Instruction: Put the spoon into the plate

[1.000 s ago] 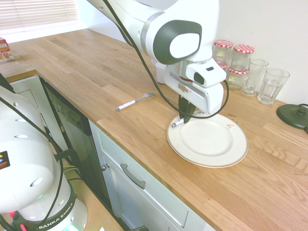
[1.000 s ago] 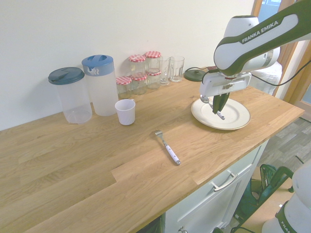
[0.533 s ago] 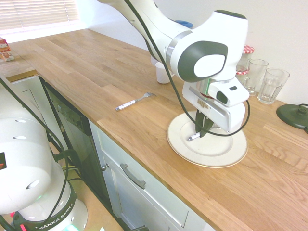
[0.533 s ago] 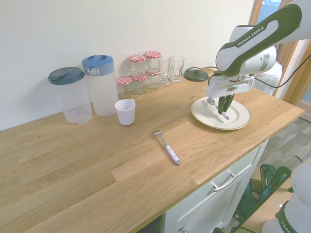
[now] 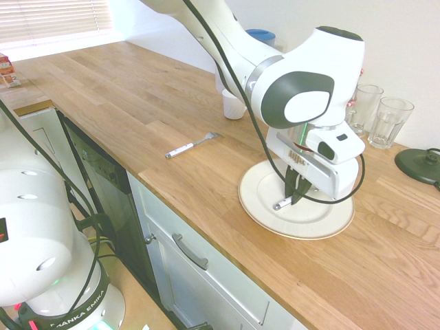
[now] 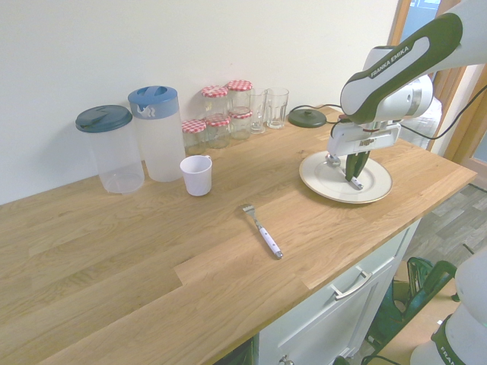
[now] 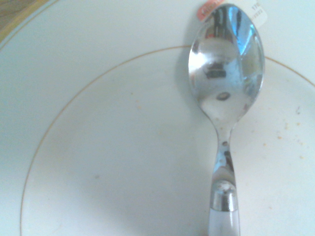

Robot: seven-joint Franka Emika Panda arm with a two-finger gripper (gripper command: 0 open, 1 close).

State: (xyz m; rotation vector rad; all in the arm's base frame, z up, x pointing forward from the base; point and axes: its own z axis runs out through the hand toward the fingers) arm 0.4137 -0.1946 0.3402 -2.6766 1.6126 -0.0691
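I log my tool (image 5: 297, 197) clamped on the small white-handled metal spoon (image 7: 226, 105), hanging directly above the large round white plate (image 5: 265, 206).

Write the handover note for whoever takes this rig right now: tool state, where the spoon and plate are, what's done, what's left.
Tool: shut on the spoon, pointing straight down over the plate.
Spoon: held by its white handle, lying roughly level just above the plate's surface; the wrist view shows its silver bowl over the plate's inner gold line. Whether it already touches the plate cannot be told.
Plate: on the wooden counter near the front edge, nothing else on it.
Fork-like utensil: lies apart on the counter; not part of the job.
Done: spoon picked up and brought over the plate.
Left: open the tool to release the spoon, then lift clear.
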